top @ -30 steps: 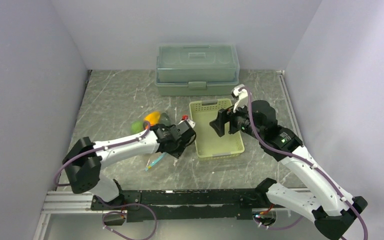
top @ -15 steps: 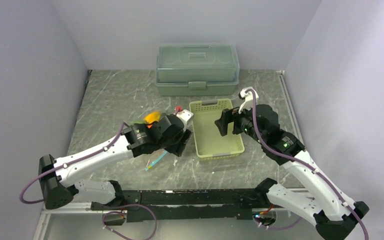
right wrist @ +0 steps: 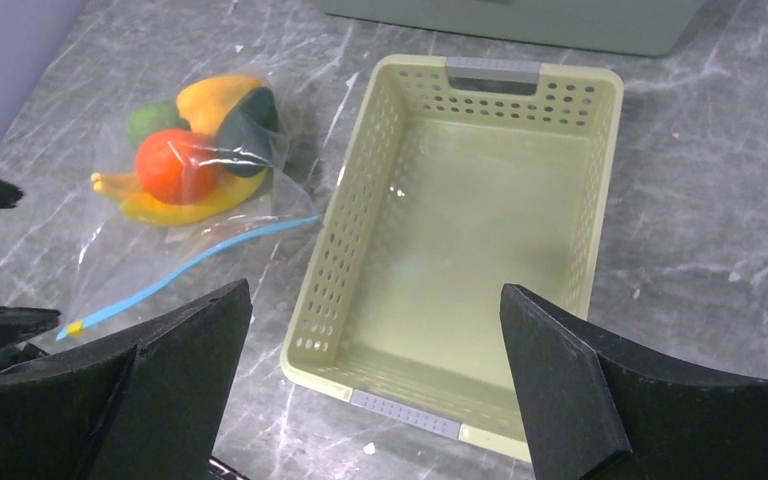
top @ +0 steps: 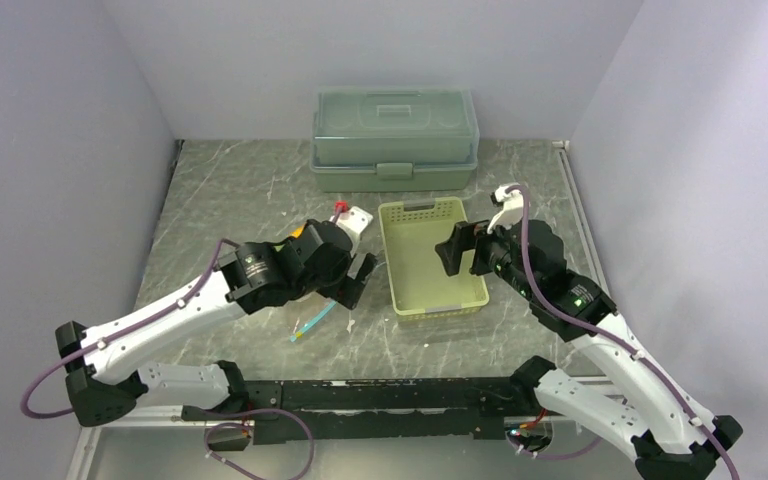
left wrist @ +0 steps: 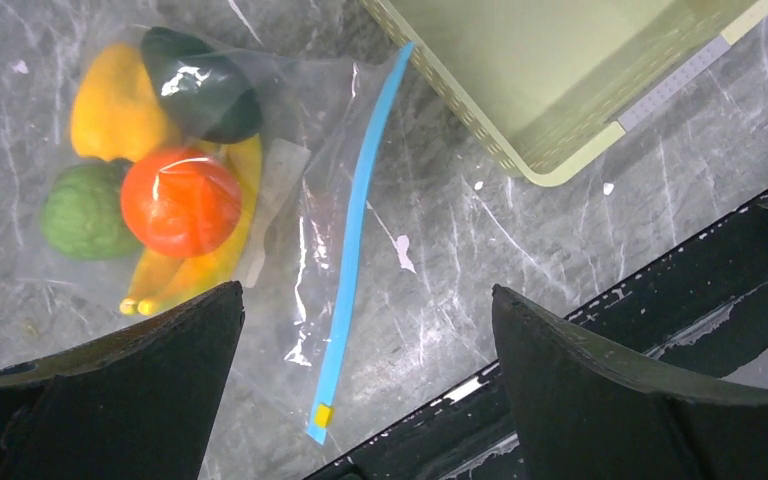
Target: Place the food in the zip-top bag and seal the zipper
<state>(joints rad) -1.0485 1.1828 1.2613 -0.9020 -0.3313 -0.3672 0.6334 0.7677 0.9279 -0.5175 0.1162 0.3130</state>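
moved: left arm has lifted its wrist over the last second, and its elbow has moved nearer and further left. The right arm has eased slightly right and near. The bag's near corner has not shifted.
left gripper [left wrist: 365, 300]: fingers spread wide, nothing between them. It hangs above the bag, not touching it.
right gripper [right wrist: 375, 290]: fingers also wide apart and empty. It hovers over the basket's near half.
zip-top bag [left wrist: 300, 170]: lies flat on the table [top: 230, 190], just left of the basket. In the top view the left arm hides most of it.
food: all inside the bag, bunched at its far left end.
- orange ball [left wrist: 180, 200]: in the middle, resting on the yellow bananas [left wrist: 195, 265]
- dark green avocado [left wrist: 200, 85]: touching the yellow pepper [left wrist: 120, 105] beside it
- light green fruit [left wrist: 85, 210]: against the ball
zipper [left wrist: 355, 225]: runs straight from beside the basket's left wall toward the near left, lying flat. Can't tell whether it's pressed closed.
basket [right wrist: 345, 240]: pale green, slotted, nothing in it, right of the bag.
lidded box [top: 395, 135]: translucent green, at the far edge, lid on.
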